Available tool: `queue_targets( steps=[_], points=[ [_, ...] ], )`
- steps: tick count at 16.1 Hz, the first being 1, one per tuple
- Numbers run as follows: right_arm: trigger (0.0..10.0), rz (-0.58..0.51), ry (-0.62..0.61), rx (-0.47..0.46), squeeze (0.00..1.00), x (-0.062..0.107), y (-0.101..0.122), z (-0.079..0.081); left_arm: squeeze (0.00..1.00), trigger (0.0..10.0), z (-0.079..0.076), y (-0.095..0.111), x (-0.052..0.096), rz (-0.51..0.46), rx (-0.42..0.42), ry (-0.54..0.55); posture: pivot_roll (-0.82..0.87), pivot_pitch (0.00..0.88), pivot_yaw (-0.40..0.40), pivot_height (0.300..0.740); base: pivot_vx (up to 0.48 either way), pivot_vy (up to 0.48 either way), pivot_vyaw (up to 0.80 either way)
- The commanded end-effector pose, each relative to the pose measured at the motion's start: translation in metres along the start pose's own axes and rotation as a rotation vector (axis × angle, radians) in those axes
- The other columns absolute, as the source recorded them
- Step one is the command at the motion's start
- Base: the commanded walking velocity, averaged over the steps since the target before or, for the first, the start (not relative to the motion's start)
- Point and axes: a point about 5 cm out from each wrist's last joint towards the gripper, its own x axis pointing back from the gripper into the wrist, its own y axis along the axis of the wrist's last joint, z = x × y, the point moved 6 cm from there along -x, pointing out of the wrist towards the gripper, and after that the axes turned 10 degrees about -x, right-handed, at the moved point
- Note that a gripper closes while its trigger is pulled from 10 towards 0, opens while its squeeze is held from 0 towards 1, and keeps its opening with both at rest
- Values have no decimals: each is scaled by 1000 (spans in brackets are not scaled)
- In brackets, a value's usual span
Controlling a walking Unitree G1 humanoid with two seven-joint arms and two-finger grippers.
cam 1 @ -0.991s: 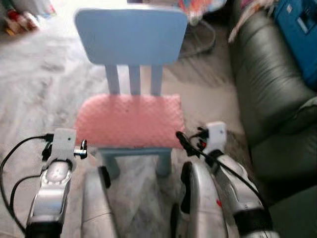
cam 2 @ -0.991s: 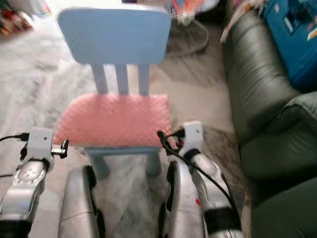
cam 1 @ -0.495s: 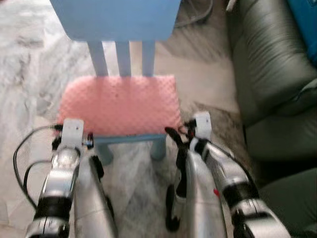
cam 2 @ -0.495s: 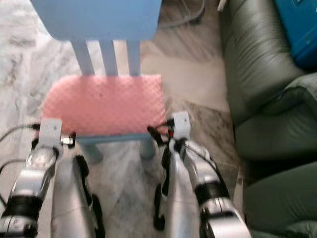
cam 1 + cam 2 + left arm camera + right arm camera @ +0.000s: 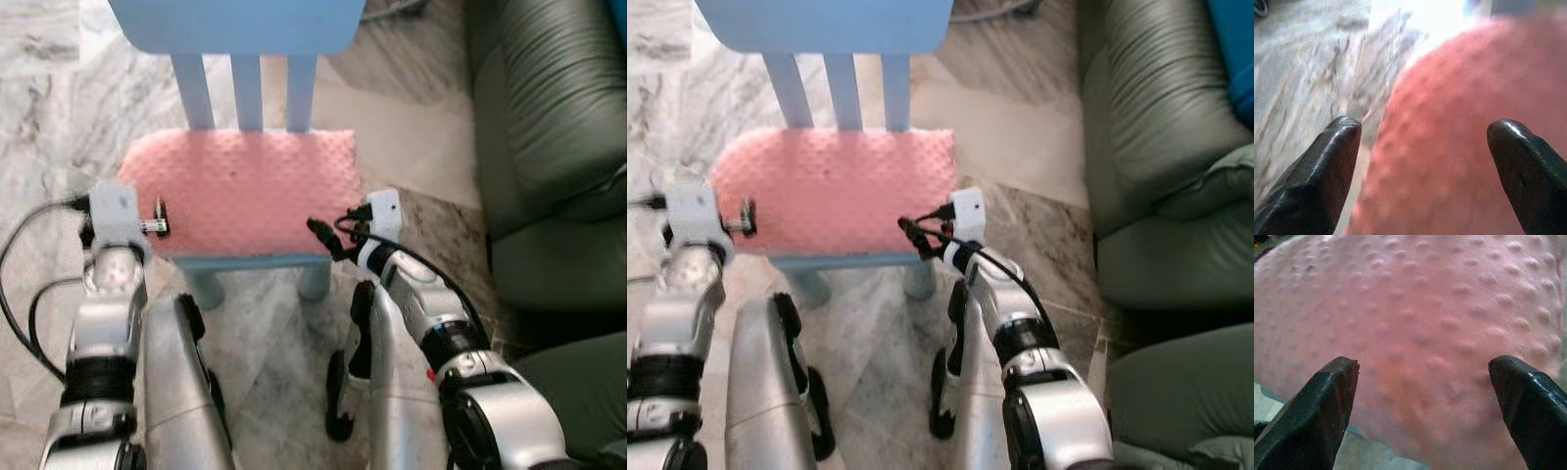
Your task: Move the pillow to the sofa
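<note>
- Now the left gripper (image 5: 1422, 166) sits at the left edge of the pink pillow (image 5: 245, 191), its fingers (image 5: 1317, 171) spread wide, one over the marble floor (image 5: 49, 127) and the other over the pillow's dimpled fabric. Half a second ago this wrist was further back, near the seat's front corner; it has moved forward alongside the pillow's left side.
- Centrally, the pillow lies flat on the seat of the small blue chair (image 5: 245, 88), covering nearly all of it, with the three back slats rising behind. It has not shifted on the seat since the earlier frames.
- Next, the right gripper (image 5: 1422, 406) is at the pillow's front right corner, fingers (image 5: 1312, 411) held wide apart with the pink surface between them. It has pushed forward and inward from its earlier spot just beside the corner.
- Finally, the dark green sofa (image 5: 549, 147) stands along the right, well apart from the pillow.
</note>
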Motion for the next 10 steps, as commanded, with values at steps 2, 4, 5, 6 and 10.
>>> queue_targets(
  steps=[2,4,5,6,10],
  points=[
    [10000,-17,-27,-25,0,-2,-2,-4,0,10000,8,-9,-7,10,11,21,83,399,-118,489,0,0,0],
    [10000,-21,-63,-16,0,-3,-4,-6,0,10000,3,-19,-12,44,9,6,86,411,-122,489,0,0,0],
    [10000,-26,-106,-33,0,-2,-9,-9,0,10000,-4,-35,-14,109,48,2,95,422,-127,489,0,0,0],
    [10000,-23,-128,-40,0,-2,-13,-10,0,10000,-9,-42,-16,137,88,-2,97,423,-127,489,0,0,0],
    [10000,14,-159,-69,0,-4,-34,-4,0,10000,-31,-54,-18,157,124,-42,128,435,-126,489,0,0,0]
  ],
)
